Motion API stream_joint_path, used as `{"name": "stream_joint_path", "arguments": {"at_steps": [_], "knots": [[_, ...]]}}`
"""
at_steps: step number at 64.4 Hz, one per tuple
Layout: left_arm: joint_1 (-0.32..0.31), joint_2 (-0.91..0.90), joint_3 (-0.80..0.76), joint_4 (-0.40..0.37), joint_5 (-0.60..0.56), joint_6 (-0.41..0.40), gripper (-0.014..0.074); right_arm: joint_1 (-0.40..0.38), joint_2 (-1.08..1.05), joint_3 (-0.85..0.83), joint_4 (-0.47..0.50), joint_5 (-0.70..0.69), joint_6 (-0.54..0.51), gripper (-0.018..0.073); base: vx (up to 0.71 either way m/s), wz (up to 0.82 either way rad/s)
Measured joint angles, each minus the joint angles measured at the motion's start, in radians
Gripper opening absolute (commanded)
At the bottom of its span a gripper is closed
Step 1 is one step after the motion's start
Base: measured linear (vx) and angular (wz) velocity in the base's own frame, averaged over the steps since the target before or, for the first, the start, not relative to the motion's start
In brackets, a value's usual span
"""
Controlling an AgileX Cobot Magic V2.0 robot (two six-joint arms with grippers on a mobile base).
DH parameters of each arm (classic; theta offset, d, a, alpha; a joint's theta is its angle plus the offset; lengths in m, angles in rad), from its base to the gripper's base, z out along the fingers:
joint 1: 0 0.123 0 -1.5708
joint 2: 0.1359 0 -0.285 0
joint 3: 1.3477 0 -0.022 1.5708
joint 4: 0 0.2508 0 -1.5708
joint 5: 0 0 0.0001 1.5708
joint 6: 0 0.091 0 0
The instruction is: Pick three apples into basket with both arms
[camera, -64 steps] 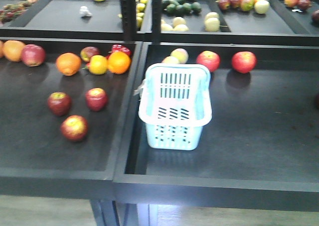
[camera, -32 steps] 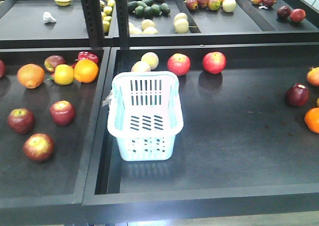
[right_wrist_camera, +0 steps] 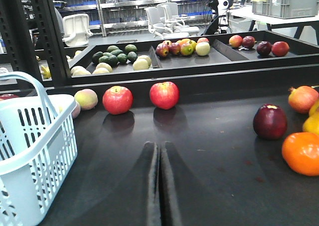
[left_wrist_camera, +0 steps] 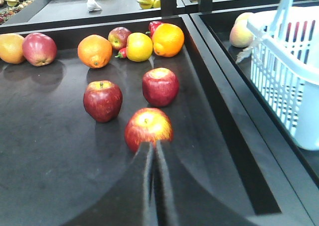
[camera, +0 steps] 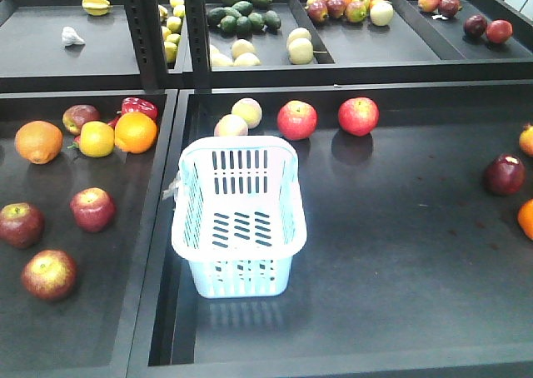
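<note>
I'm watching the left end effector [left_wrist_camera: 152, 147] hovering closed, empty, right by the nearest apple [left_wrist_camera: 148, 128]; right end effector [right_wrist_camera: 160, 147] closed, empty too.

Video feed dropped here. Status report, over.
Left gripper and right gripper shut, empty. Basket empty; three apples lying in the front part of the left tray. Tray walls stand between apples and basket.

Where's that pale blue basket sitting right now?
Front view: the basket stands empty at the left end of the right-hand tray, just in front of two pale fruits.
</note>
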Motion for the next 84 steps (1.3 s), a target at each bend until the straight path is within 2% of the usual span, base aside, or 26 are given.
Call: {"name": "stream_joint_path", "arguments": {"at_steps": [84], "knots": [[0.000,0.000,0.000,0.000,0.000,0.000,-0.0007,0.000,0.000,0.000,0.000,0.000,0.000,-0.0003,0.06,0.05]]}}
